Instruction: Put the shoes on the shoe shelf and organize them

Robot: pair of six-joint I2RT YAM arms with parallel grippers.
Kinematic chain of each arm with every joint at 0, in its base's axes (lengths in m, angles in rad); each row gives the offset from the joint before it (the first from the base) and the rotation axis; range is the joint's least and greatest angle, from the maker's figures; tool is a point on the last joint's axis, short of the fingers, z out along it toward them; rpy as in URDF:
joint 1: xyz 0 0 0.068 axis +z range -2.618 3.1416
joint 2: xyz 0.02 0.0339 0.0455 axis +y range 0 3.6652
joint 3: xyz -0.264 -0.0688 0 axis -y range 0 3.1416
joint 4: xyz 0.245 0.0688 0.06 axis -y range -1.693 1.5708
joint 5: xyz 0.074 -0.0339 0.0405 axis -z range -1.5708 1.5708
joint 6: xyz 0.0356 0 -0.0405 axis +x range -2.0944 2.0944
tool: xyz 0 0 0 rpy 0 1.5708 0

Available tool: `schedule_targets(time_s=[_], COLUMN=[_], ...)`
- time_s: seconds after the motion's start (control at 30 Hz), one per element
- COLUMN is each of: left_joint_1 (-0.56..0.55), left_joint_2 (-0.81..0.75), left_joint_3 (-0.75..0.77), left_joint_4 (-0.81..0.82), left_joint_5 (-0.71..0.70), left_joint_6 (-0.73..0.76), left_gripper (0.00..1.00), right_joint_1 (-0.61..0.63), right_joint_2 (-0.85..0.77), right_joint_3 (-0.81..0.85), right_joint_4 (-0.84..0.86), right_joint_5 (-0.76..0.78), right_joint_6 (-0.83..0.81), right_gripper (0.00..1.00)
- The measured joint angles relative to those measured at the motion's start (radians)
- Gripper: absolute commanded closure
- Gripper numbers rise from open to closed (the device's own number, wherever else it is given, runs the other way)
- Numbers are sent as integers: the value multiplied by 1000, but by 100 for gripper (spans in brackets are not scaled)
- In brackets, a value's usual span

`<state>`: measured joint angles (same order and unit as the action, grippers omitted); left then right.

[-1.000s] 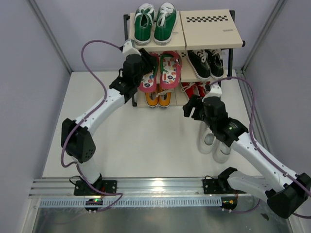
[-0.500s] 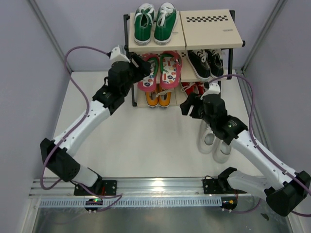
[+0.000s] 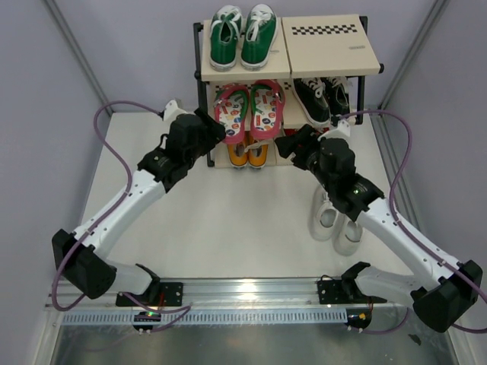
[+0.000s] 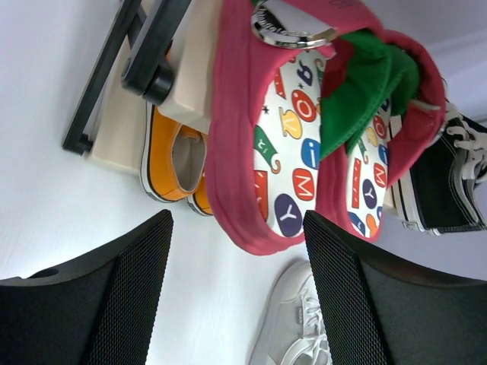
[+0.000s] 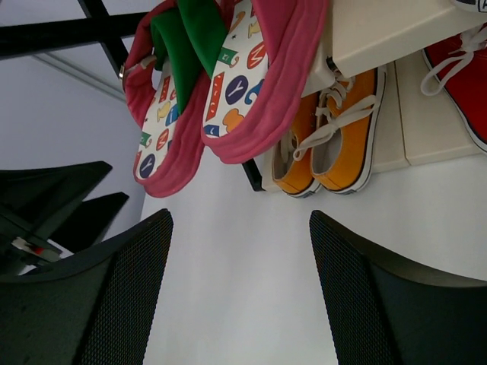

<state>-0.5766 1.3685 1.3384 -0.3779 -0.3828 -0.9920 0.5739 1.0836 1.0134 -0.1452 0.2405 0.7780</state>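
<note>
The shoe shelf (image 3: 327, 46) stands at the table's far edge. The pink flip-flops (image 3: 251, 110) lie on its middle left board, heels overhanging the front. The orange sneakers (image 3: 247, 154) sit on the bottom left board. The white sneakers (image 3: 335, 220) lie on the table at the right. My left gripper (image 3: 215, 131) is open and empty, just left of the flip-flops. My right gripper (image 3: 288, 146) is open and empty in front of the bottom tier. The left wrist view shows flip-flops (image 4: 297, 144), orange sneakers (image 4: 175, 160) and a white sneaker (image 4: 293, 327).
Green sneakers (image 3: 242, 34) fill the top left board. Black sneakers (image 3: 323, 97) sit middle right; red sneakers (image 5: 456, 84) sit bottom right. The top right board is bare. Grey walls close in both sides. The right arm reaches over the white sneakers.
My left gripper has drawn back down and left from the flip-flops, which stay on the shelf. My right gripper has moved up and left toward the shelf's front.
</note>
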Motion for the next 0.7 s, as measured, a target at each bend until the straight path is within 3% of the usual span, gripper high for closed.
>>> schedule_targets(time_s=[0.37, 0.7], left_joint_1=[27, 55], left_joint_2=[85, 108], left_joint_3=[16, 11], left_joint_4=[-32, 74], left_joint_5=[-4, 43], left_joint_6=[-133, -185], left_gripper=[28, 34], right_joint_1=[-2, -20], right_joint_2=[81, 106], right_joint_3=[21, 21], right_joint_4=[62, 124], right_joint_5=[11, 10], right_joint_6=[93, 117], right_gripper=[23, 23])
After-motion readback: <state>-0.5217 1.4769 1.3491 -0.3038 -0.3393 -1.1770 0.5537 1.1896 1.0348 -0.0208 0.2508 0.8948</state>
